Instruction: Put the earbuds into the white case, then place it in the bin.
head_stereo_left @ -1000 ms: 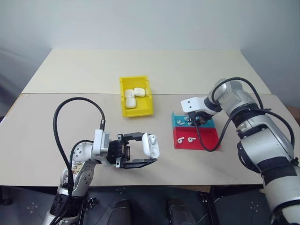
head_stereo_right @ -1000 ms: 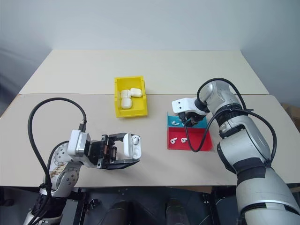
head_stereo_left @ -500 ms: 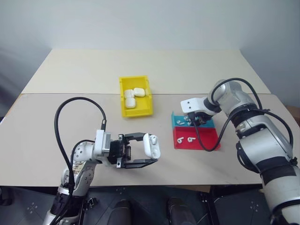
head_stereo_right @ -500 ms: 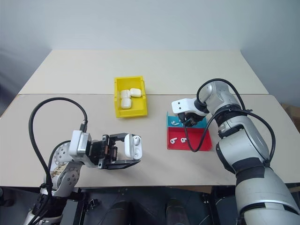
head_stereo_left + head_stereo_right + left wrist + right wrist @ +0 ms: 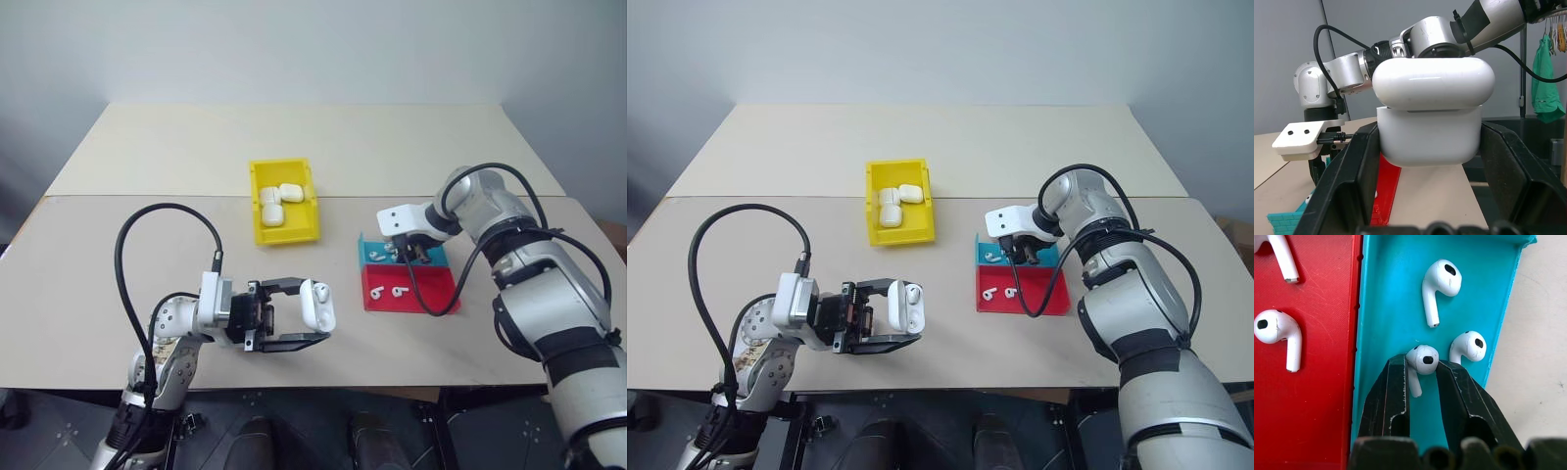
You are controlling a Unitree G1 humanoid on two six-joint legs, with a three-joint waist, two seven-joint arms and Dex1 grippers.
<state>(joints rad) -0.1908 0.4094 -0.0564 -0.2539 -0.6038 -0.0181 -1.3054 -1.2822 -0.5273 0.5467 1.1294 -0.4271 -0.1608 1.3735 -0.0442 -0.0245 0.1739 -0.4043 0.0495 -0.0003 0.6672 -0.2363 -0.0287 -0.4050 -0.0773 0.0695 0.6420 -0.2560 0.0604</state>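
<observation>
My left gripper is shut on the white case and holds it above the table's near side, lid raised. My right gripper points down into the teal tray. Its two fingers press either side of one earbud, which lies on the tray floor. Two more earbuds lie loose in the same tray. The yellow bin stands at the table's middle, beyond the left gripper.
A red tray with two earbuds adjoins the teal tray on its near side. Several white cases lie in the yellow bin. A black cable loops up from each arm.
The right gripper's fingers have drawn together around the earbud in the teal tray. The left gripper and the case have stayed in place.
</observation>
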